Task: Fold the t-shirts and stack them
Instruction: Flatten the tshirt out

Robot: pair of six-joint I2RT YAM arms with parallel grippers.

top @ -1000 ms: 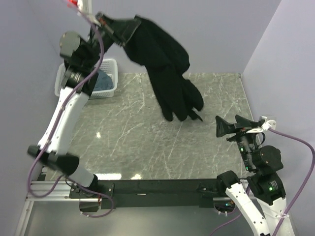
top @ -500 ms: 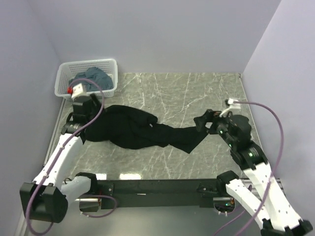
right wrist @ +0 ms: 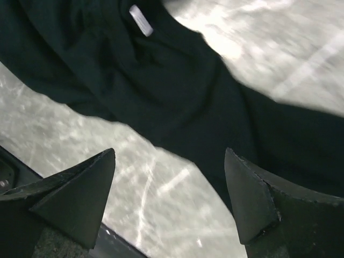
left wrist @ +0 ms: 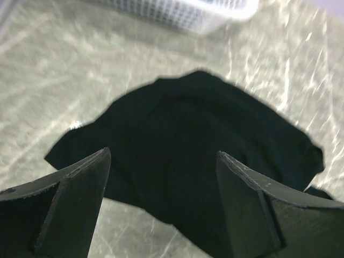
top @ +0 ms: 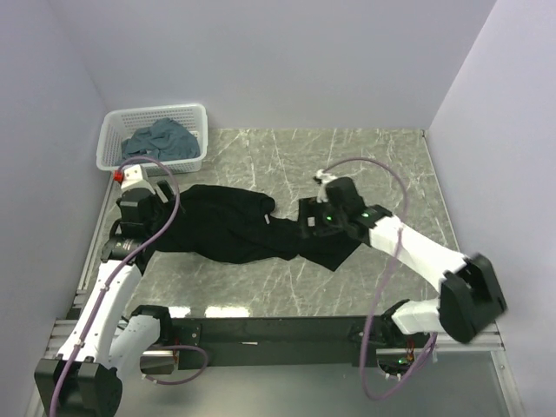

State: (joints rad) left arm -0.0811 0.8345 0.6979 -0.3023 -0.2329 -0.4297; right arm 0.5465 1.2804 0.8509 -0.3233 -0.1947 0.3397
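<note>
Dropped from mid-air, black shirt [top: 226, 228] now lies bunched across table [top: 365, 165] between left gripper [left wrist: 162, 155] and right gripper [right wrist: 170, 153], both spread and empty; flattening seems underway, needing fresh pinches at its edges.

Basket [left wrist: 177, 13] (blurred) partly beyond top edge

A robot test cell: plain lilac walls [top: 261, 52] box in a marble-patterned table [top: 382, 165]
</note>
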